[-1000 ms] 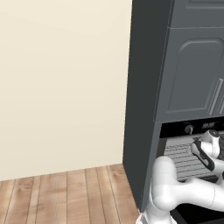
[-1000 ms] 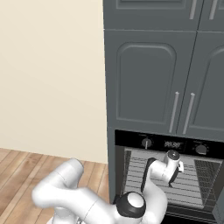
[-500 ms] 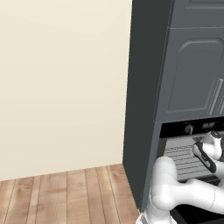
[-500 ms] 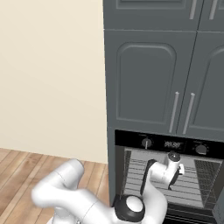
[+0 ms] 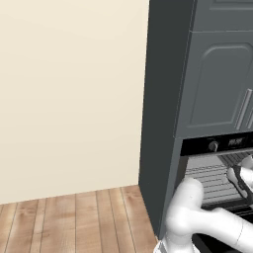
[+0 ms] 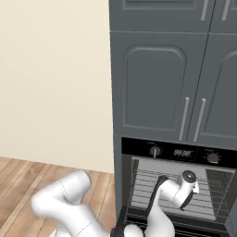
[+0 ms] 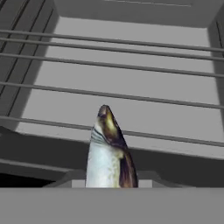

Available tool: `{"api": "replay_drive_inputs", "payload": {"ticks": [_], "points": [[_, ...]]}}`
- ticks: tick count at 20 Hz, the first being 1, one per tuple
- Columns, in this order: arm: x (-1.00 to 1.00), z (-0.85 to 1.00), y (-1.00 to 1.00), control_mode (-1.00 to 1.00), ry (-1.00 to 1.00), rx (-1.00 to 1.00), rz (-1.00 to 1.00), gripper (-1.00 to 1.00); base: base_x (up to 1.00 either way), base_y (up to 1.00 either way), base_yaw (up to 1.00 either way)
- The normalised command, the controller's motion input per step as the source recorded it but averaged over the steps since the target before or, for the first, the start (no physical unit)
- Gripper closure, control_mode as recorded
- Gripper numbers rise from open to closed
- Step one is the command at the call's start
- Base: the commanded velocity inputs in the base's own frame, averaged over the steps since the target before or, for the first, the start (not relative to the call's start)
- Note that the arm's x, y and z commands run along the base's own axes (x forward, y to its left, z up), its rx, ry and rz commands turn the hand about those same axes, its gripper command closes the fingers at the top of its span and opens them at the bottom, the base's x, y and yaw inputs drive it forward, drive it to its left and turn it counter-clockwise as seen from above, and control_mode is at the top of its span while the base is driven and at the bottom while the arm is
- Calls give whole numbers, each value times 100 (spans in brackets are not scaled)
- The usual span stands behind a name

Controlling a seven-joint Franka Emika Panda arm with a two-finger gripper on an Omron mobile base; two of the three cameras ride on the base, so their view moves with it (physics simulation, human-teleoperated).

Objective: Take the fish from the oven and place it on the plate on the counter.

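As the hand view has it, the fish (image 7: pixel 108 151) rises from the bottom edge straight up the middle of the frame, head toward the far wall of the oven (image 7: pixel 131 87), tail end cut off below. Its long axis runs along the tool's line of sight, nose pointing into the cavity, crossing the bars of the wire rack (image 7: pixel 113 94) roughly at right angles. The fingertips show at the bottom of this view, but just how wide the tool stands cannot be told. Judgement: the fish sitting dead centre and so close to the lens suggests it is between the fingers, but contact is not confirmed.

From the right base view the tool (image 6: pixel 189 200) sits in front of the open oven (image 6: pixel 180 152) mouth, below the black control strip, pointing down and inward over the rack; the arm reaches up from the lower left. The left base view shows the hand (image 5: pixel 242 180) at the right edge, level with the oven rack.

Plate and counter: out of frame at present, so their direction from the oven is unknown. Grey cupboard doors (image 6: pixel 155 85) fill the wall above; wooden floor (image 5: pixel 74 217) lies to the left.

Judgement: the next move depends on drawing back along the fish's own axis, toward the near side, without tipping the head into the bars.
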Motion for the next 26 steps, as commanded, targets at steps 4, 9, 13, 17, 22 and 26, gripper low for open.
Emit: {"api": "replay_drive_inputs", "payload": {"ticks": [4, 9, 13, 17, 22, 26], "points": [[-54, 73, -1, -100, -9, 0, 9, 100, 0, 0, 0], [-69, 100, 0, -100, -7, 0, 10, 100, 0, 0, 0], [-87, 100, 11, -100, -4, 0, 8, 100, 0, 0, 0], [-98, 100, 36, -100, -3, 0, 1, 100, 0, 0, 0], [-70, 99, 61, -100, -1, -2, -1, 100, 0, 0, 0], [-36, 100, 84, -100, 0, -5, -8, 100, 0, 0, 0]]}}
